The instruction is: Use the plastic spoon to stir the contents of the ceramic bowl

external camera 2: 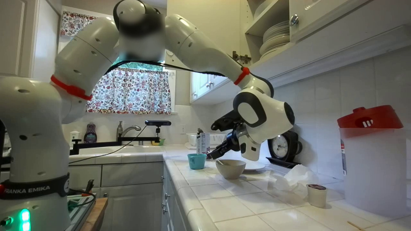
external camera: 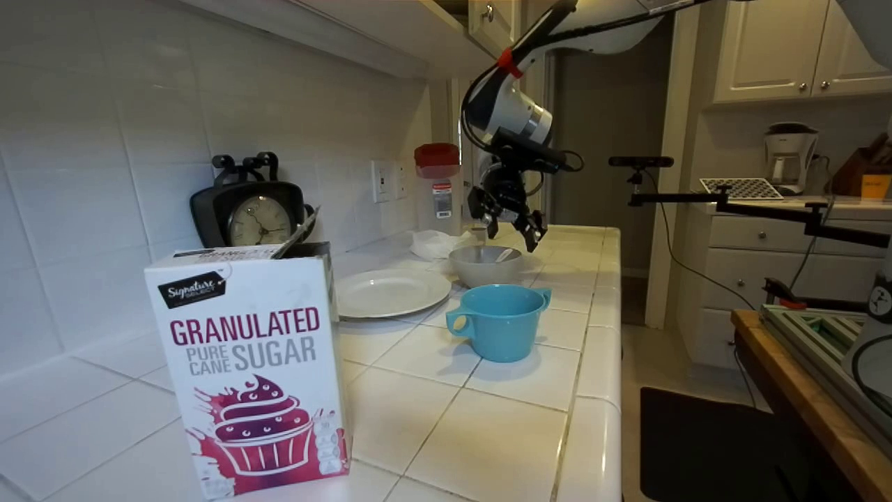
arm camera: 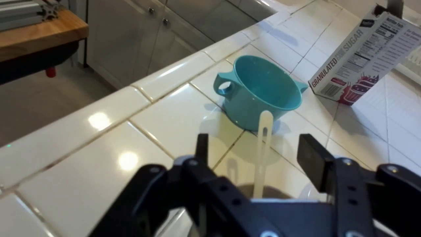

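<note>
The ceramic bowl [external camera: 481,270] is round and whitish and stands on the tiled counter in both exterior views [external camera 2: 231,170]. The white plastic spoon [arm camera: 259,174] leans in the bowl with its slotted handle sticking out over the rim. The spoon handle also shows in both exterior views [external camera: 504,255] [external camera 2: 219,162]. My gripper [arm camera: 255,153] is open, with the spoon handle between its spread fingers in the wrist view, touching neither. In an exterior view my gripper [external camera: 514,230] is just above the bowl. The bowl's contents are hidden, and the gripper body covers most of the bowl in the wrist view.
A light-blue cup [external camera: 503,324] with handles stands close to the bowl. A white plate [external camera: 390,293] lies beside the bowl. A sugar box [external camera: 251,369] stands beyond the cup. Crumpled plastic [external camera 2: 297,179], a small pod [external camera 2: 317,195] and a red-lidded container [external camera 2: 374,166] stand along the counter.
</note>
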You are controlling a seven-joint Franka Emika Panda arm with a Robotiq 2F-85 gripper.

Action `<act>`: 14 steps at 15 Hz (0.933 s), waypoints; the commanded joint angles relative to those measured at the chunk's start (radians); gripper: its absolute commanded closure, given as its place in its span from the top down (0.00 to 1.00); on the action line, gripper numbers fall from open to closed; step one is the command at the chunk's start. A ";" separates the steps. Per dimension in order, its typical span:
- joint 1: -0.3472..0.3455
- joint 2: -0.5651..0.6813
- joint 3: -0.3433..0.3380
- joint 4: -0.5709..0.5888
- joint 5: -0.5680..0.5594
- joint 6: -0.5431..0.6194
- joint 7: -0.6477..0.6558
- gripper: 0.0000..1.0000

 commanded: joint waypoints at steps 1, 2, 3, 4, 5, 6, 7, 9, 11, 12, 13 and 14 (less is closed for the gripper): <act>0.020 -0.103 0.008 -0.049 -0.119 0.009 -0.026 0.99; 0.026 -0.129 0.014 -0.064 -0.135 0.015 -0.021 1.00; 0.037 -0.156 0.020 -0.081 -0.155 0.035 -0.021 1.00; 0.051 -0.182 0.027 -0.104 -0.172 0.059 -0.015 1.00; 0.074 -0.211 0.031 -0.134 -0.211 0.112 -0.011 1.00; 0.094 -0.238 0.038 -0.163 -0.253 0.164 -0.009 1.00; 0.109 -0.262 0.047 -0.193 -0.286 0.211 0.003 1.00; 0.135 -0.309 0.063 -0.243 -0.367 0.293 0.030 1.00; 0.151 -0.366 0.076 -0.291 -0.456 0.359 0.059 1.00; 0.153 -0.397 0.078 -0.308 -0.502 0.382 0.071 1.00; 0.153 -0.429 0.079 -0.326 -0.549 0.405 0.081 1.00; 0.150 -0.469 0.078 -0.345 -0.605 0.417 0.093 1.00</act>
